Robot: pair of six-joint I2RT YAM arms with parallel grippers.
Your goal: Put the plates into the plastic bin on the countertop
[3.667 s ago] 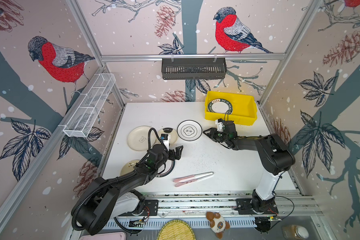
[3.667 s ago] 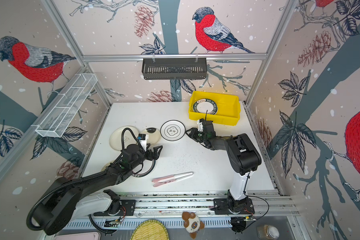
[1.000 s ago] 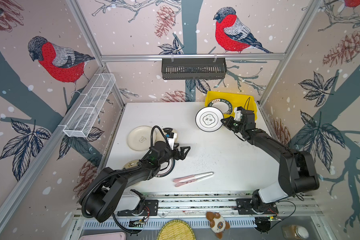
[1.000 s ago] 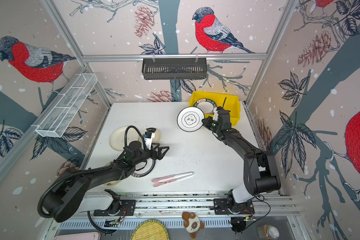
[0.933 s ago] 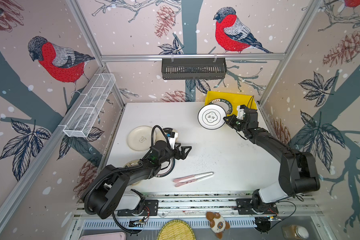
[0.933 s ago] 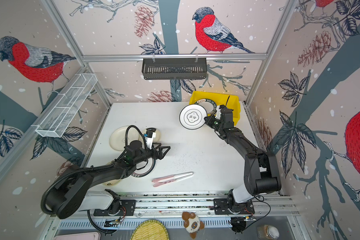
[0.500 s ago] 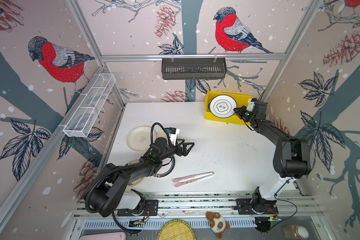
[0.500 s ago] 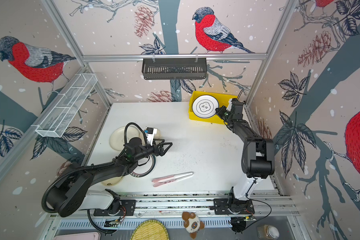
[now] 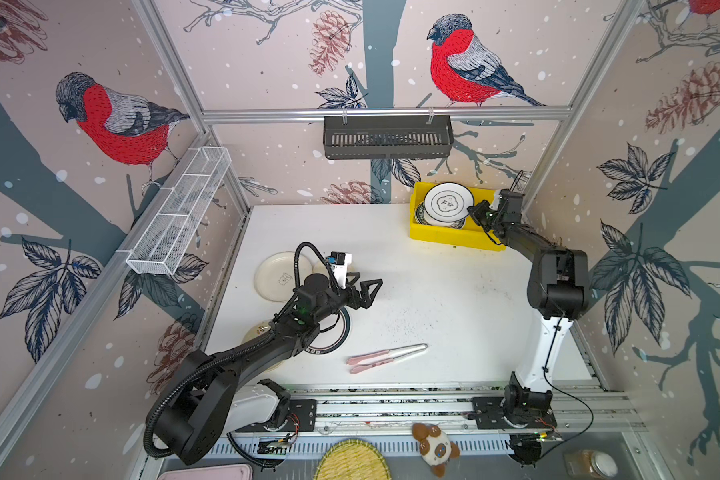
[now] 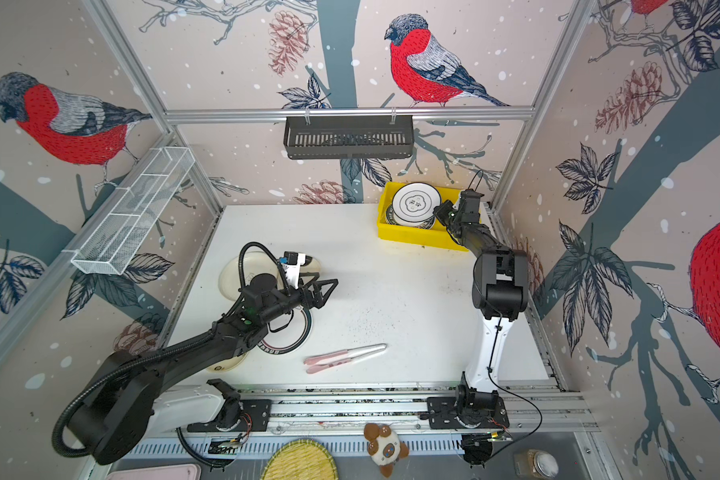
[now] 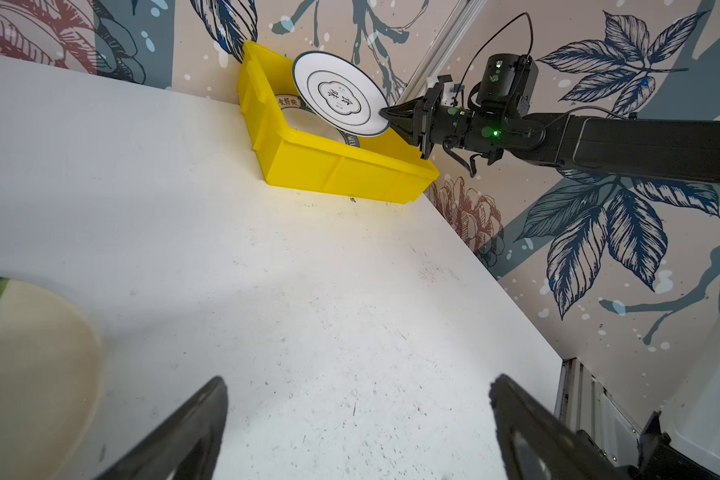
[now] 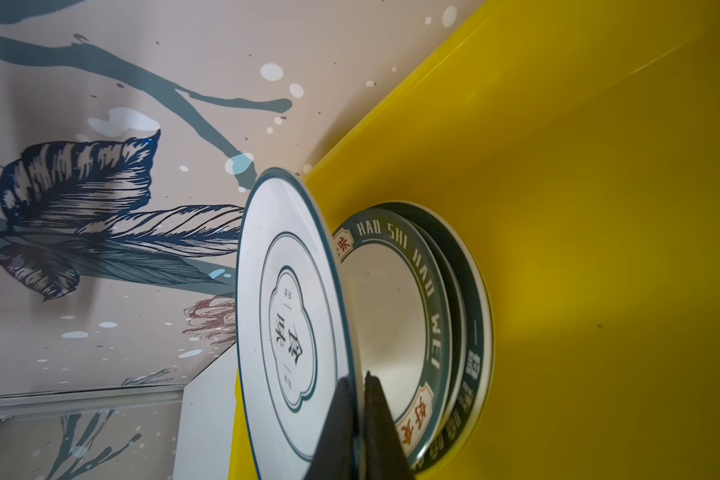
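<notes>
White speckled flat countertop [image 9: 433, 299] carries the bright yellow rectangular plastic bin [image 9: 454, 241], used here as ref. landmark.

Inside bin, at the end away from R arm: stack of dark-green-rimmed round plates [image 9: 427, 222].

Above that stack, clear of it: white round plate [image 9: 447, 202] w/ thin teal rim, tilted. The right gripper [image 9: 471, 210] pinches its edge, jaws closed on the rim. Plate extends from the jaws toward the stack. Judged next step: lower, level, release.

Well apart from bin: cream round plate [image 9: 277, 276] and left gripper [image 9: 366, 286], jaws spread wide, empty. R arm is nearer bin.
</notes>
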